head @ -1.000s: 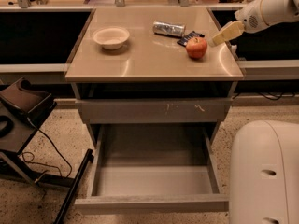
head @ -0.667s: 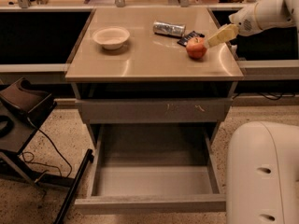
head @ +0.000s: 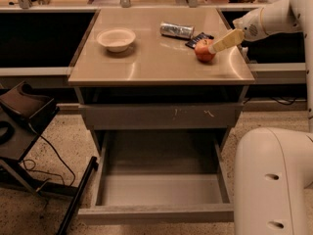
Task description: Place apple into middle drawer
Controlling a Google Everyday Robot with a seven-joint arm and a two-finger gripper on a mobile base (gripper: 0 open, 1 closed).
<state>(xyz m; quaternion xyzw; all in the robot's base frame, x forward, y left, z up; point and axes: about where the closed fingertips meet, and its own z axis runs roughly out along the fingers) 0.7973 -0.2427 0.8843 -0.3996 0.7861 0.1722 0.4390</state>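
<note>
The apple [head: 204, 51] is red-orange and sits on the countertop [head: 146, 62] near its right edge. My gripper [head: 218, 44] reaches in from the right on the white arm, and its pale tip lies against the apple's right side. The middle drawer [head: 161, 190] is pulled open low at the front, with a bare gray floor and a plain front.
A white bowl [head: 116, 38] sits at the counter's left. A silver can [head: 176, 30] and a dark packet [head: 198, 39] lie behind the apple. A shut drawer front with pale scratches [head: 161, 115] is above the open drawer. My white base [head: 274, 180] is at the right, and a black stand [head: 19, 111] at the left.
My gripper has edged a little left and down, closer against the apple. The apple, bowl and drawer have not moved.
</note>
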